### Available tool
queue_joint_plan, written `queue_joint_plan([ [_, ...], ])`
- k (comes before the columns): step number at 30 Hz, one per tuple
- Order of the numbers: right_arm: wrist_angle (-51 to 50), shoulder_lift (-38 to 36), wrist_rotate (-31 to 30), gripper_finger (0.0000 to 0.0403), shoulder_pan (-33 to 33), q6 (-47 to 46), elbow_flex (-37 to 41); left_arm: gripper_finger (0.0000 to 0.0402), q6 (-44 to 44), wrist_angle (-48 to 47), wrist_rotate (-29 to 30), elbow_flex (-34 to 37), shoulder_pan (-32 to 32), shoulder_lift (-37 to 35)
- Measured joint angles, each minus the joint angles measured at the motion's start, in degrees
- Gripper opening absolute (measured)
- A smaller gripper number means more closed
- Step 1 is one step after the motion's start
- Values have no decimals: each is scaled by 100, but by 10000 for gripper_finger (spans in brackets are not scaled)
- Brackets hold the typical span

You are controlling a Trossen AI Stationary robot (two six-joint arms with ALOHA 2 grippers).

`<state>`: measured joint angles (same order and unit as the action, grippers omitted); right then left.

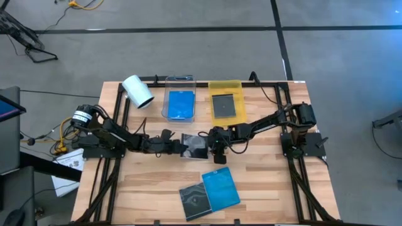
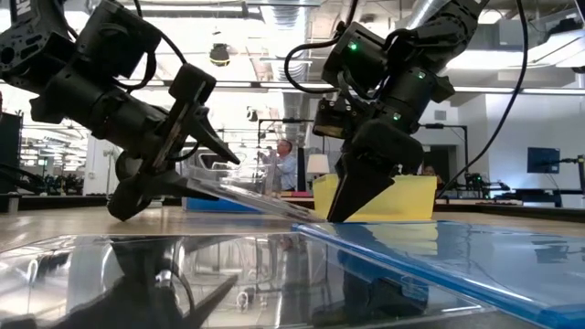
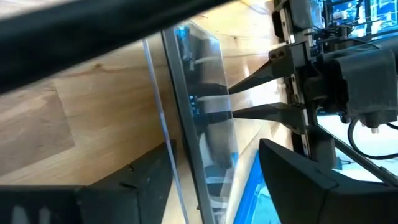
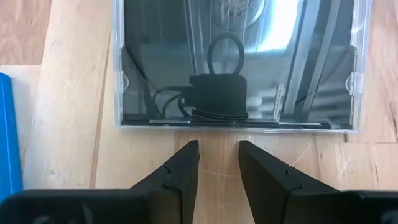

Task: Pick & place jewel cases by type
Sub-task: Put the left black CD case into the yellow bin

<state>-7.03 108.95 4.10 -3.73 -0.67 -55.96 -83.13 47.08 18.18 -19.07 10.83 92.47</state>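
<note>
A clear jewel case with a dark inlay [image 1: 195,145] lies mid-table between my two grippers. In the low view the jewel case [image 2: 247,196] slants, its left edge raised and its right edge [image 2: 315,219] down on the table. My left gripper [image 1: 174,145] is open, one finger above and one below the raised edge. My right gripper [image 1: 217,150] points down at the case's right edge. Its fingers [image 4: 217,146] stand a narrow gap apart with nothing between them. My left gripper comes nearly level from the table's left, with the case's raised left edge [image 3: 171,155] between its fingers. That edge lies against one finger [image 3: 146,183]; the other finger [image 3: 292,177] stands clear of the case's face. My right gripper's fingertips [image 2: 340,212] stand on the table right at the case's lower edge [image 4: 236,127]; whether they touch it, I cannot tell.
Far side: a white roll [image 1: 138,91], a clear tray [image 1: 180,85] with a blue case, and a yellow tray [image 1: 226,88] with a dark case. Near the front edge lie a dark case [image 1: 193,201] and a blue case [image 1: 221,187].
</note>
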Motion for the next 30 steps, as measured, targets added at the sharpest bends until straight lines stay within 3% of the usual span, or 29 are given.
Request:
queue_joint_plan([
  [8, -12, 0, -5, 108, 0, -147, -2, 179, 27, 56, -7, 6, 3, 0],
  [17, -81, 2, -13, 108, 0, -288, -4, 161, 485, 642, -251, 7, 7, 0],
  [30, -125, -31, -26, 108, 0, -926, -9, 114, 531, 593, -284, 7, 7, 0],
])
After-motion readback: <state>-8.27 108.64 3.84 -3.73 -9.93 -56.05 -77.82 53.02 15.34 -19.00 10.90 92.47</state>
